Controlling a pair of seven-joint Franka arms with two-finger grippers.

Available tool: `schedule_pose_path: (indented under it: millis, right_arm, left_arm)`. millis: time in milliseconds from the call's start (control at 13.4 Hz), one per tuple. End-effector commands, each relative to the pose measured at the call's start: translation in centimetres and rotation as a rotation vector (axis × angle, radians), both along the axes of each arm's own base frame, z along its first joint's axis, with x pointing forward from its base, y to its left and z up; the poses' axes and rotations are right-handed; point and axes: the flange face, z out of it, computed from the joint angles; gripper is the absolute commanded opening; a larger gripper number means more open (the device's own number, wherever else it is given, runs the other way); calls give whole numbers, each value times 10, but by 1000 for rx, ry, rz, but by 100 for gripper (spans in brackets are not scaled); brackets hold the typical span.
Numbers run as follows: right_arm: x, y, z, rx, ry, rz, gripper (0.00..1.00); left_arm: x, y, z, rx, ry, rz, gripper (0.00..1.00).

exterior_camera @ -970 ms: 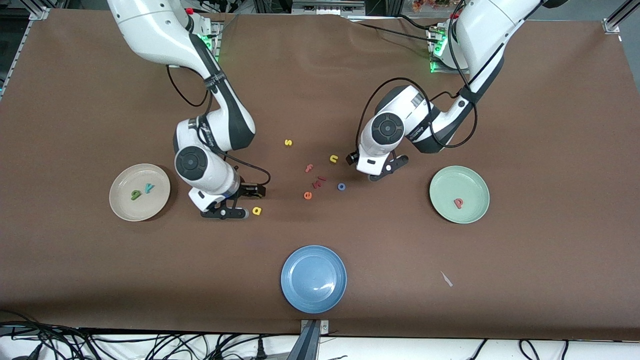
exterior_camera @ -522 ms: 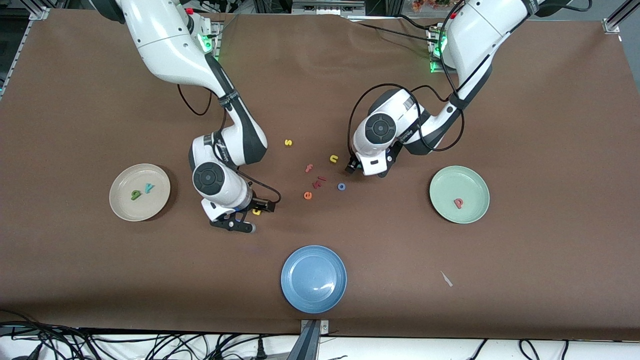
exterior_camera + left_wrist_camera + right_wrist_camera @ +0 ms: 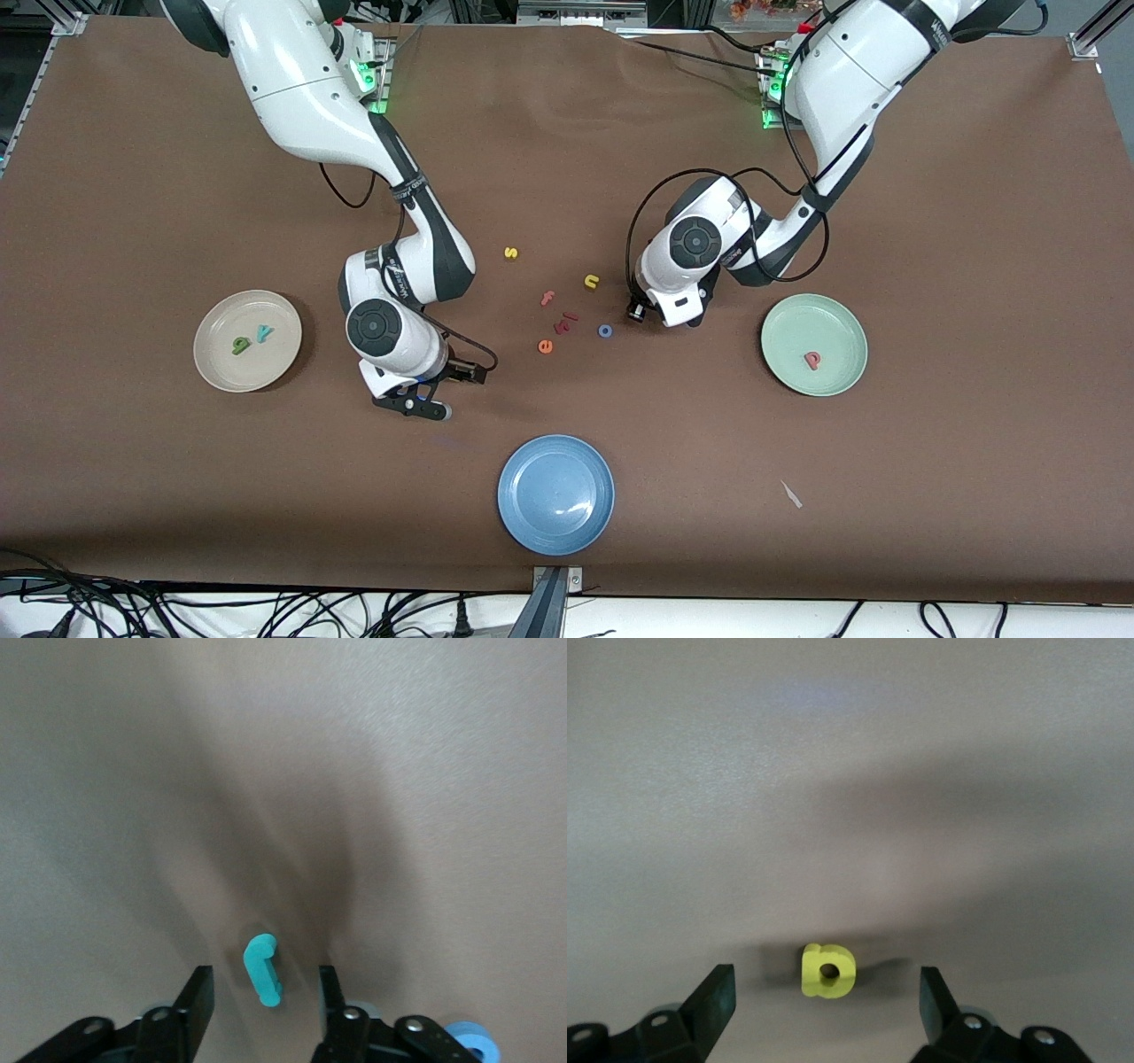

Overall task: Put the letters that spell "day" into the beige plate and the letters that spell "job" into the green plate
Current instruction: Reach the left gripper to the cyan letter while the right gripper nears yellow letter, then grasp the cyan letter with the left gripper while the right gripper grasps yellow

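The beige plate holds the green d and the teal y. My right gripper is low over the table beside it, open. In the right wrist view the yellow a lies between the right gripper's spread fingers, untouched. The green plate holds the pink-red p. My left gripper is down beside the blue o, open. The teal j lies between the left gripper's fingers with a gap on each side. The blue o shows just past one finger.
A blue plate sits near the front edge. Loose letters lie mid-table: yellow s, yellow n, pink f, orange e and small red pieces. A paper scrap lies nearer the camera than the green plate.
The right gripper slid over the yellow a, which it now hides in the front view. The left hand turned and settled lower beside the blue o.
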Motion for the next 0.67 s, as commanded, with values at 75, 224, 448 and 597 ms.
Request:
schedule_pose_path:
  millis: [75,224,448,597]
  right_arm:
    - [4,3,-8,4,8,-22,85]
    - [3,5,-10,2,10,-21,79]
    - [3,4,-11,3,11,-18,65]
    - [3,4,-11,3,11,-18,49]
  left_arm:
    - [-4,-3,-1,15,-21,8,31]
    - [-9,-9,-3,22,-13,2,1]
    - [-9,-8,-2,27,-13,0,0]
    - [-5,-7,5,39,-15,-13,0]
